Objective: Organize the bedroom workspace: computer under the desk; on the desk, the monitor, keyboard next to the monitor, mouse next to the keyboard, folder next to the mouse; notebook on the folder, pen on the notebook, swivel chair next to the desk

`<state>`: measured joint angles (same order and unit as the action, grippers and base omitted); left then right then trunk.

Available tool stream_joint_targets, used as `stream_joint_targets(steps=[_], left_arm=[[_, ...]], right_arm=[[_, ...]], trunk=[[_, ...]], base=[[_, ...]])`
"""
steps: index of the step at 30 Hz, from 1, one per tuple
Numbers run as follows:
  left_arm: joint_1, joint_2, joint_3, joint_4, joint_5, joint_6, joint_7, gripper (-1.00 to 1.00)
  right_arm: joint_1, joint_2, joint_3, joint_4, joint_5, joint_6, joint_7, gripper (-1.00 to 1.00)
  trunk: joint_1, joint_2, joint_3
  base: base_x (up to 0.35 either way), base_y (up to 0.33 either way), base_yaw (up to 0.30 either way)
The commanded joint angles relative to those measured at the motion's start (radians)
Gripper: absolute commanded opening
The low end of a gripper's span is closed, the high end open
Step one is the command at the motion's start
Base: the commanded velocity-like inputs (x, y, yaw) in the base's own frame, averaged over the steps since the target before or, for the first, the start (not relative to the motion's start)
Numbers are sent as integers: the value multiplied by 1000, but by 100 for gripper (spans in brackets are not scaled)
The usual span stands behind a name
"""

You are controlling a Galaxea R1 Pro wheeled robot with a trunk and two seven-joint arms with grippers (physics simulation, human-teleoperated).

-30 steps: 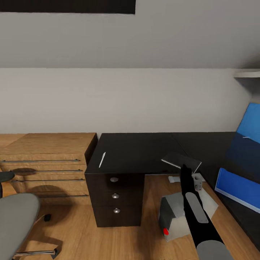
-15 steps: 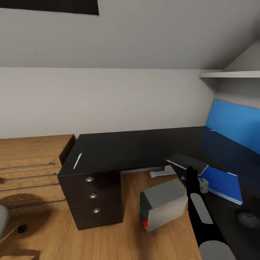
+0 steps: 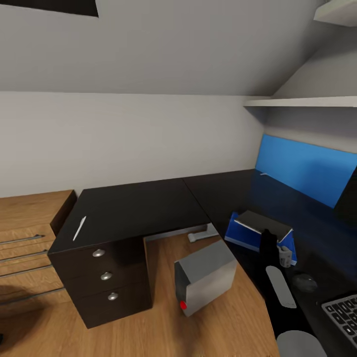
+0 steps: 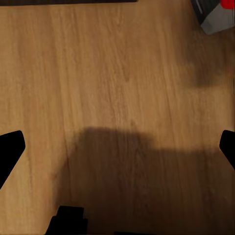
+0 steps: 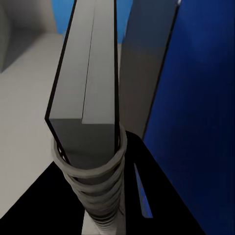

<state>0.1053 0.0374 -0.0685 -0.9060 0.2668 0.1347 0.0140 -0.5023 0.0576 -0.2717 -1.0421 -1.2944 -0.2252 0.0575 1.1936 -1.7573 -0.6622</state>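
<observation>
"The grey spiral-bound notebook (image 3: 262,222), where is it?"

"Above the flat bright blue folder (image 3: 240,237) on the black corner tabletop (image 3: 139,208). The right arm's fingers (image 3: 281,256) pinch its coil end, and its long axis runs away from them, roughly level."

"And the room?"

"Grey walls and a wooden floor (image 4: 117,73). The left arm's fingers (image 4: 11,147) are spread wide over the boards."

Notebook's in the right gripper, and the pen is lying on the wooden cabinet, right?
Not quite. The pen lies on the black desk, near its left end above the drawers, not on the wooden cabinet; the head view shows it. The notebook is indeed in the right gripper.
</observation>
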Motion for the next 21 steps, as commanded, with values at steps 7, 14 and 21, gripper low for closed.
stream_joint_targets(steps=[7, 14, 21], left_arm=[[1, 1, -2, -3, 9, 5, 1, 100], [1, 2, -1, -4, 9, 5, 1, 100], [1, 1, -1, -4, 9, 5, 1, 100]], right_arm=[[-1, 1, -10, 2, -11, 0, 9, -100], [-1, 3, -8, 1, -14, 5, 12, -100], [-1, 2, -3, 0, -11, 8, 10, -100]], trunk=[[0, 0, -1], [0, 0, -1], [0, 0, -1]], base=[[0, -1, -269], [0, 0, -65], [0, 0, -6]])
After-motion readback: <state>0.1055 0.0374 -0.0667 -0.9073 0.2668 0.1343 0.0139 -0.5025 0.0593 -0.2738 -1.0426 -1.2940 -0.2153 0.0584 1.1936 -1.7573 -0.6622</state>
